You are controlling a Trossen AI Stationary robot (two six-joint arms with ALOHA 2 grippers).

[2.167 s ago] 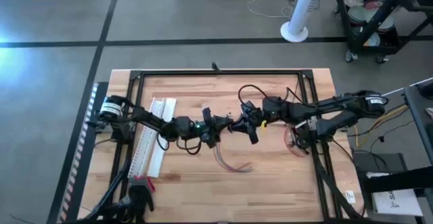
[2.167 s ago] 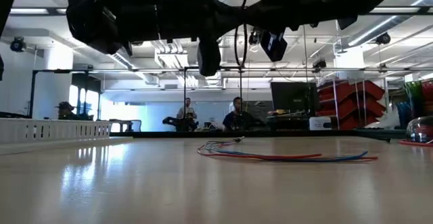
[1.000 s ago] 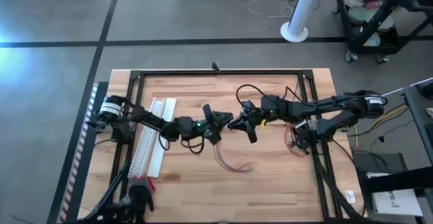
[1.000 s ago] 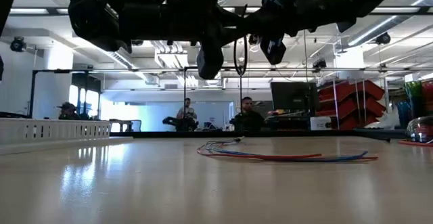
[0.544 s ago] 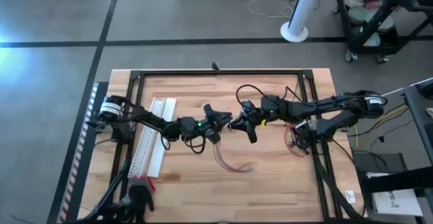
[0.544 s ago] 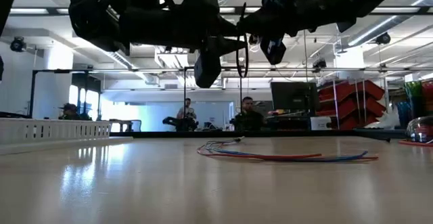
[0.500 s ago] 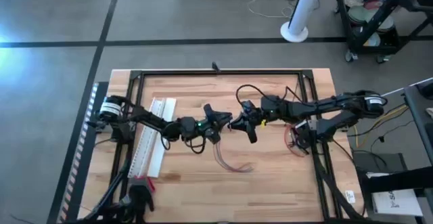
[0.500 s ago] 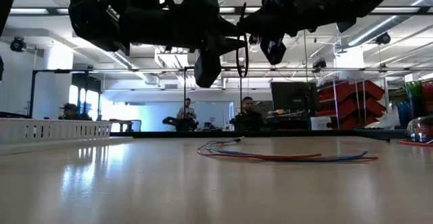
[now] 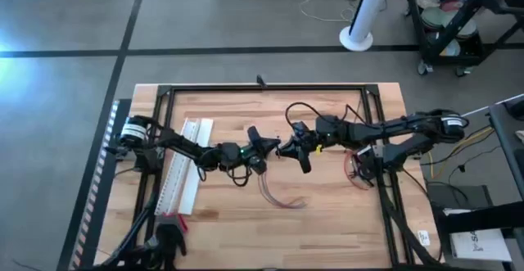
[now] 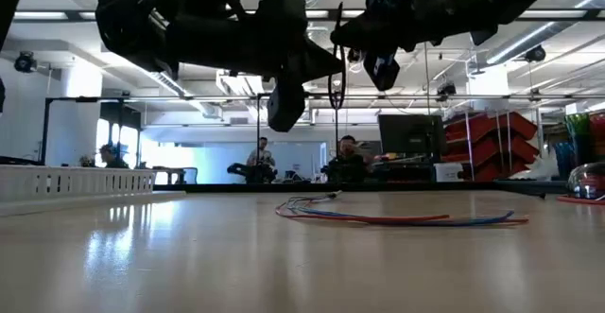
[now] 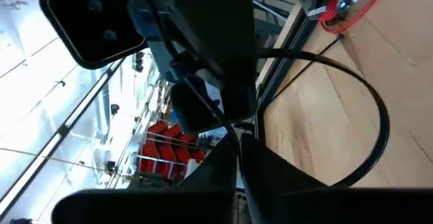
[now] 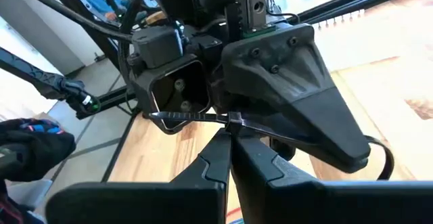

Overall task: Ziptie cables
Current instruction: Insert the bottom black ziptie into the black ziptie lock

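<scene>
- Left gripper point(image 9: 264, 151): raised mid-worktop, fingers pinched on a black zip tie point(image 12: 203, 118), looped.
- Right gripper point(image 9: 288, 148): facing it, fingers closed on the same tie.
- Cables point(image 9: 278, 197): flat on the worktop point(image 9: 327, 222), below both grippers, untouched.

We saw the left claw point(image 9: 264, 150) and right claw point(image 9: 290, 148) meeting above the middle of the desk point(image 9: 221, 222), the cables point(image 9: 278, 199) lying on it just nearer us, a slotted strip point(image 9: 182, 173) at its left.
</scene>
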